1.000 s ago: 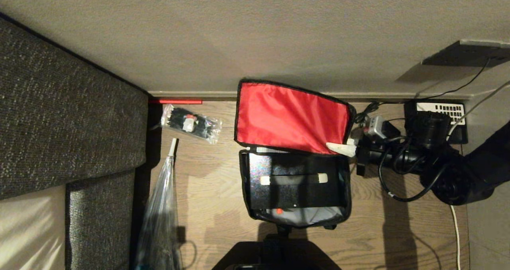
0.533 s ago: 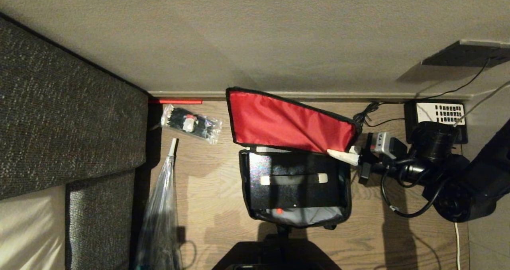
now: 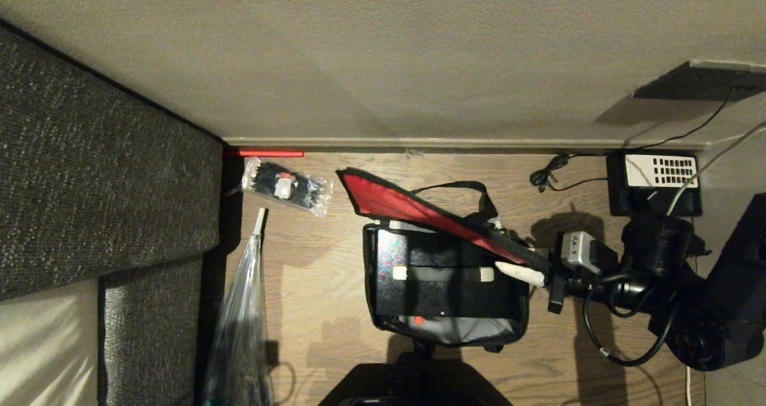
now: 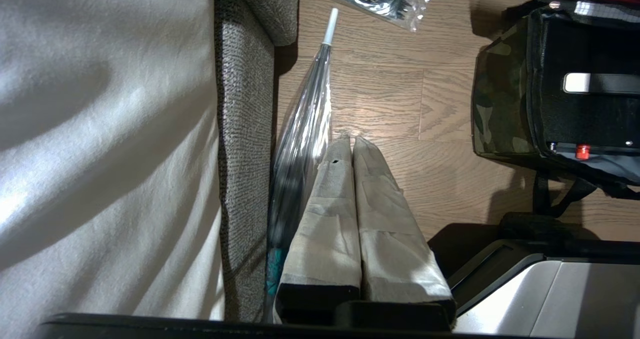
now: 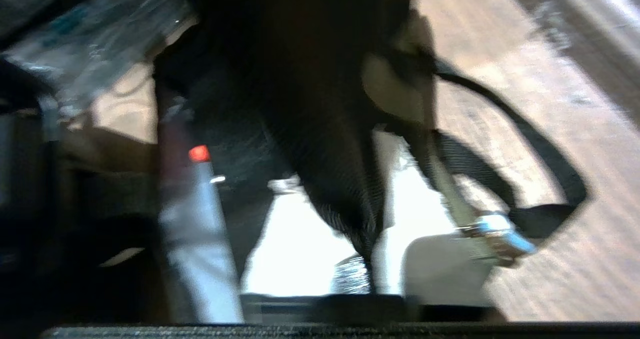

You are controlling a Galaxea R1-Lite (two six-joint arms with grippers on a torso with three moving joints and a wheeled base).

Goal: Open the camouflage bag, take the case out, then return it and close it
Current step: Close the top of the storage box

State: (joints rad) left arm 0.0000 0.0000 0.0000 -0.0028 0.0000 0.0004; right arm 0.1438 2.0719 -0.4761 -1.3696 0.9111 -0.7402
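Swung down since the earlier frame, the camouflage bag's point(image 3: 446, 274) red-lined lid point(image 3: 419, 209) hangs half-closed over the case point(image 3: 443, 286) inside, its corner between the right hand's point(image 3: 526, 272) fingers; grip uncertain. Left hand point(image 4: 352, 144) parked, together.

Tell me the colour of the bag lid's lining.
Red lining, seen best in the head view.

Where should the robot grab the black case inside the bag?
Probably by the strap across the case top, coming straight down from above. The case lies flat, sunk between the camouflage bag walls, so its edges look hard to reach.
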